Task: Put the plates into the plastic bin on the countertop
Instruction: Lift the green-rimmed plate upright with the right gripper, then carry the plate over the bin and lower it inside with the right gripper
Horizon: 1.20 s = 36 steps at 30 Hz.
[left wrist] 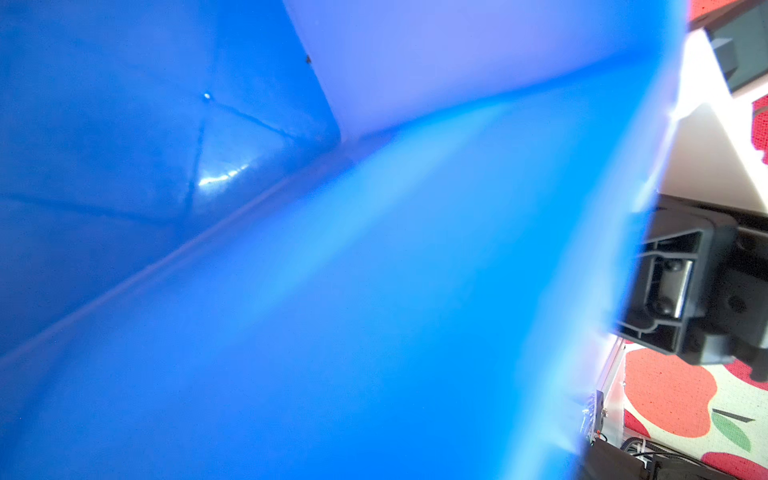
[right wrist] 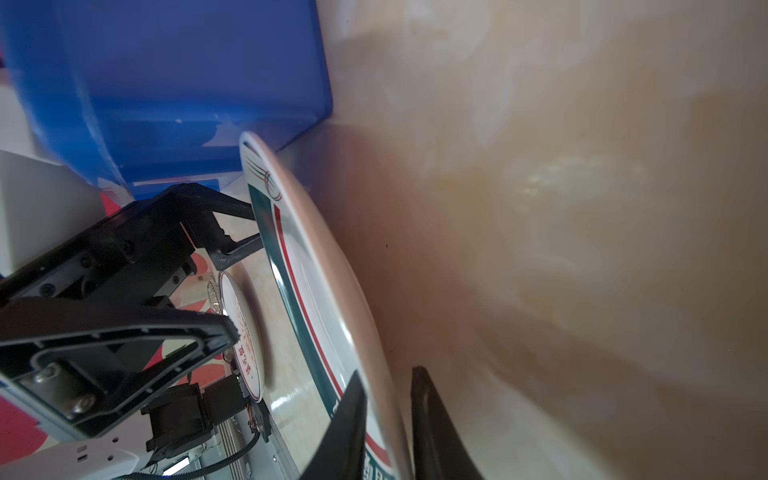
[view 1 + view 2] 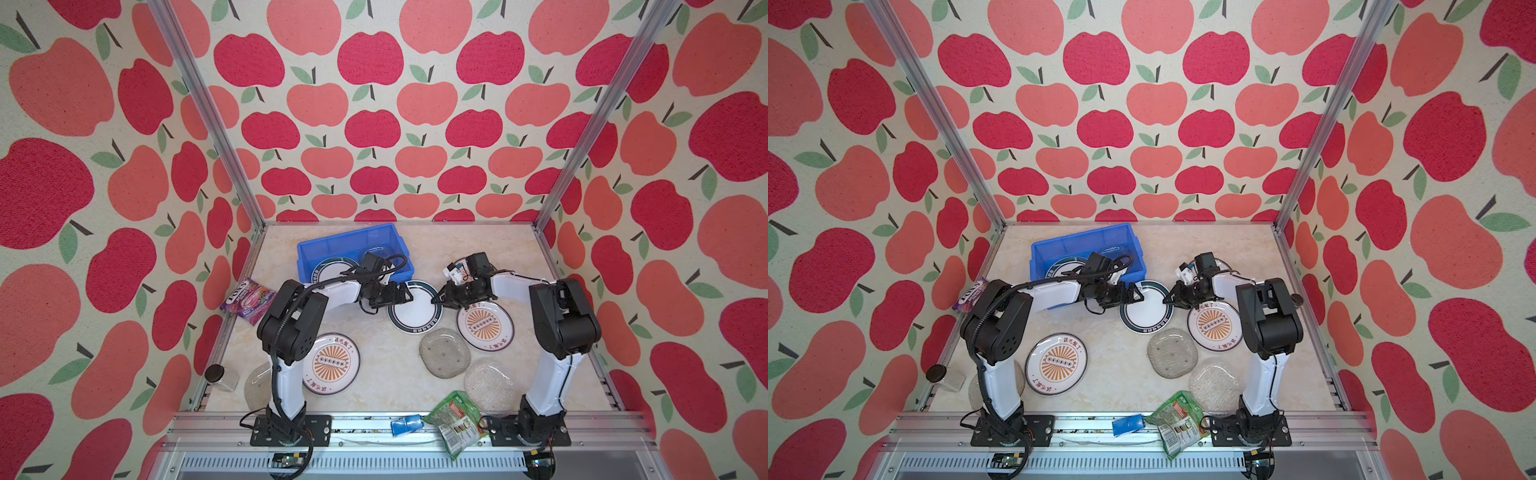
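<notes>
Nearest the lens in both top views, a green snack bag [image 3: 455,419] is draped over the front rail [image 3: 353,419], with a small blue item [image 3: 405,424] beside it. Just behind the bag, a first glass plate [image 3: 490,384] and a second glass plate [image 3: 444,353] are laid close together on the countertop [image 3: 386,376]. A third glass plate [image 3: 255,388] is half hidden behind the left arm's base, near a black-lidded jar [image 3: 218,376]. A first sunburst plate [image 3: 330,363] is set beside the left arm, and a second sunburst plate [image 3: 484,326] is partly covered by the right arm. Between the two grippers, mid-counter, a dark-rimmed plate [image 3: 415,309] is found just outside the blue bin [image 3: 340,249]. Its right edge is pinched by the right gripper [image 3: 435,300]; in the right wrist view the rim is clamped with one finger [image 2: 349,415] above and one beneath. The left gripper [image 3: 409,296] is held at the plate's opposite edge with its jaws spread wide and nothing grasped; whether the rim is touched cannot be told. The left wrist view is almost wholly filled by the bin's blue wall. Inside the bin, a second dark-rimmed plate [image 3: 332,269] and a fourth glass plate [image 3: 376,251] are already laid side by side. A purple candy packet [image 3: 249,300] is seen at the counter's left edge.
</notes>
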Available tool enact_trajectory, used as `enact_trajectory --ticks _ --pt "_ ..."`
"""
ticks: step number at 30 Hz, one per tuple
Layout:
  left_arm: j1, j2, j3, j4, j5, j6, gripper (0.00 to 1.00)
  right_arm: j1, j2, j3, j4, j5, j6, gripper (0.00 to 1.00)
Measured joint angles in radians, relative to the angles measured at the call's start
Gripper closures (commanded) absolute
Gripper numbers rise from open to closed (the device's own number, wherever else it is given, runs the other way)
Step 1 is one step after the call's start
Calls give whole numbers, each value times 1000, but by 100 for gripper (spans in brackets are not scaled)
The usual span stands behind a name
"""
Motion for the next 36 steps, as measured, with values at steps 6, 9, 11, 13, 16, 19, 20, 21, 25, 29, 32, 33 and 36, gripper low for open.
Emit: enact_trajectory --ticks 6,9,11,13,16,19,20,21,25,29,32,33,36 --pt "11 -1 0 -6 4 5 6 2 -6 0 16 -39 11 100" --pt "17 -3 16 -41 34 3 5 2 -30 -4 -7 -27 8 100" --pt "17 -9 37 -80 55 3 4 5 -64 -9 -37 -10 1 100" --pt "16 -33 67 -132 76 6 3 4 -119 -10 -76 7 -9 100" --pt "17 -74 131 -230 100 23 2 3 -206 -3 -130 21 -25 100" --pt "33 -136 211 -334 102 53 1 6 -278 51 -204 32 -50 100" --pt "41 -160 230 -354 102 60 0 9 -294 76 -229 39 -59 100" --pt "55 -191 246 -371 102 66 0 14 -310 105 -255 52 -69 100" --pt "159 -354 264 -388 93 80 0 34 -323 217 -333 104 -89 100" --pt "289 -483 236 -376 32 77 1 57 -278 351 -365 142 -93 100" --pt "384 -570 153 -349 -39 61 1 76 -212 454 -327 145 -70 100" --pt "416 -594 116 -338 -60 51 1 82 -182 489 -311 146 -60 100" --pt "508 -628 11 -300 -102 23 1 109 -80 597 -265 155 -25 100"
